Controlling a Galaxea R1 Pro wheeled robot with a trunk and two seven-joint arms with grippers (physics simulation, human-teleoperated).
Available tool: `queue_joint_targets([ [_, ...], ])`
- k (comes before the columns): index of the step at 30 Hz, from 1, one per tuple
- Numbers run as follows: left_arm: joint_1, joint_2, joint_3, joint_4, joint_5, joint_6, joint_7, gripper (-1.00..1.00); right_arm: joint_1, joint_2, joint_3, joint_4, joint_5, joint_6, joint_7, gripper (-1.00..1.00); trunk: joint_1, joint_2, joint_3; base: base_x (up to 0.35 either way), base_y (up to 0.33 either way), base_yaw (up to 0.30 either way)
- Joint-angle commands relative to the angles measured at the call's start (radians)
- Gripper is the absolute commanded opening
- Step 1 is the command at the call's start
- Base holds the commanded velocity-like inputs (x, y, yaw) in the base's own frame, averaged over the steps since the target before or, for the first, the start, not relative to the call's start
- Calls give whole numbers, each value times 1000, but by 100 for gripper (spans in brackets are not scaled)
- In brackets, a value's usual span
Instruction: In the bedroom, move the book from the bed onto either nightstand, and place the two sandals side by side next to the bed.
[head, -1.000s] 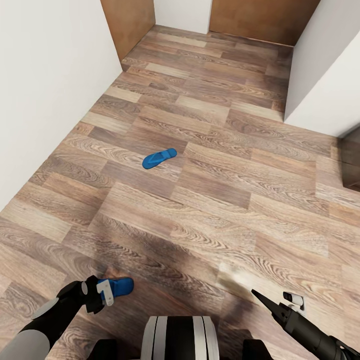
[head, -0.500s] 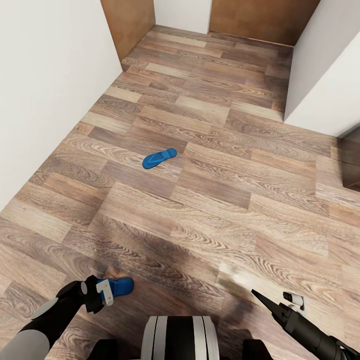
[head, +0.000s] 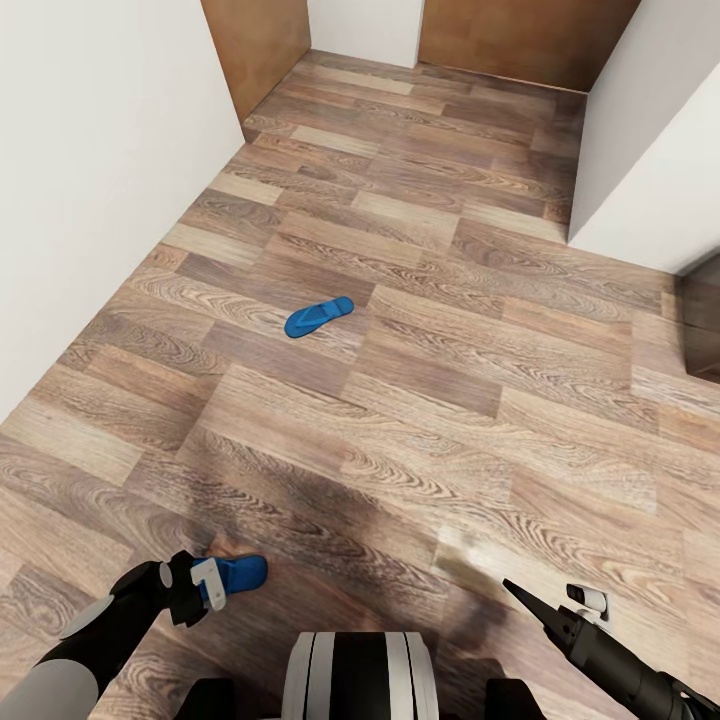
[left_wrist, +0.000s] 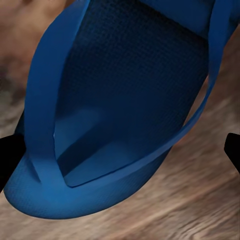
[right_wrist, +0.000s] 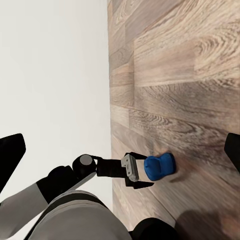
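**One flip-flop at the left gripper, one left out on the floor**

A bright blue flat flip-flop is between the left gripper's wide-open fingers at lower left. The second blue thong sandal lies up-frame, long axis slanting toward upper right. Open wood-plank floor is seen between. The right gripper looks wide open, empty.

Home interior, hallway-like. Brown-grey wood-plank floor, plain white walls, brown wooden door panels at far end, bright blue flip-flop sandal lying on floor.
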Motion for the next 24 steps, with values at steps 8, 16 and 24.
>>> queue_joint_targets([
  [8, 0, -1, -3, 2, -4, 6, -3, 100, 0, 0, 0, 0, -3, 11, 2, 100, 0, 0, -1, 0, 0, 0],
  [16, 0, -4, -2, 4, -4, 7, 0, -100, 0, -2, 0, 0, -4, 12, 2, 100, 0, 0, -1, 0, 0, 0],
  [24, 0, -8, -1, 2, -4, 10, 1, -100, 0, -3, -1, 1, -4, 12, 2, 100, 0, 0, -1, 0, 0, 0],
])
